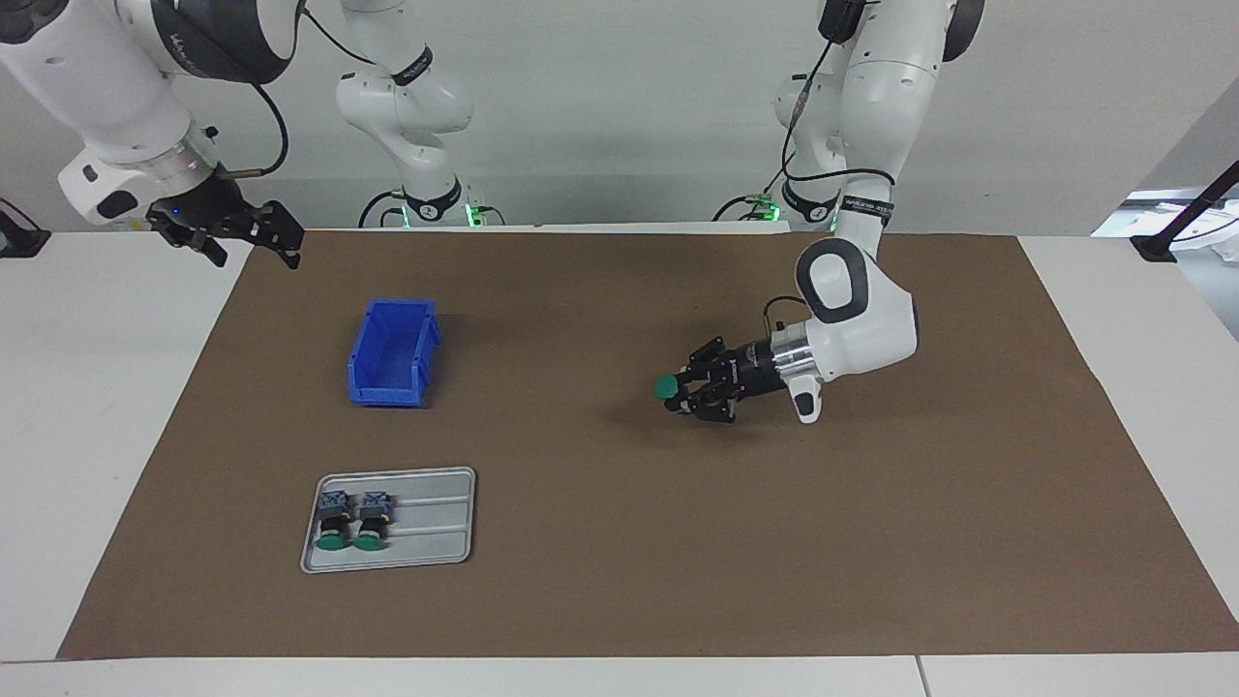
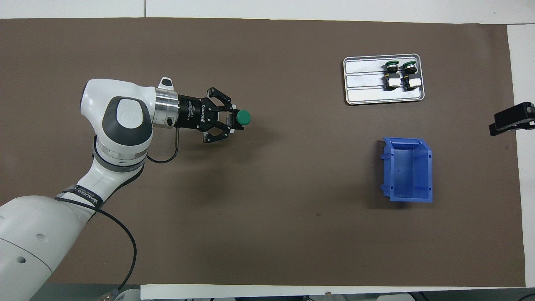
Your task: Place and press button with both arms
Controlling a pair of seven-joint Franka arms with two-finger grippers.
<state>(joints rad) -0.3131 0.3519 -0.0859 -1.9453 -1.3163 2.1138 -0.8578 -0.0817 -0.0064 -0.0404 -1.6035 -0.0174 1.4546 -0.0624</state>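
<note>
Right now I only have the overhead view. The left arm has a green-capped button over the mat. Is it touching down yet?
Observer: No. In the facing view the left gripper carries the button clear of the brown mat, with its shadow on the mat below.
Operator: And the right arm? I see only a black tip at the edge.
Observer: The right gripper hangs raised over the mat's edge at the right arm's end, jaws open and holding nothing.
Operator: Is it over the blue bin?
Observer: No. It is apart from the blue bin, which stands by itself on the mat.
</note>
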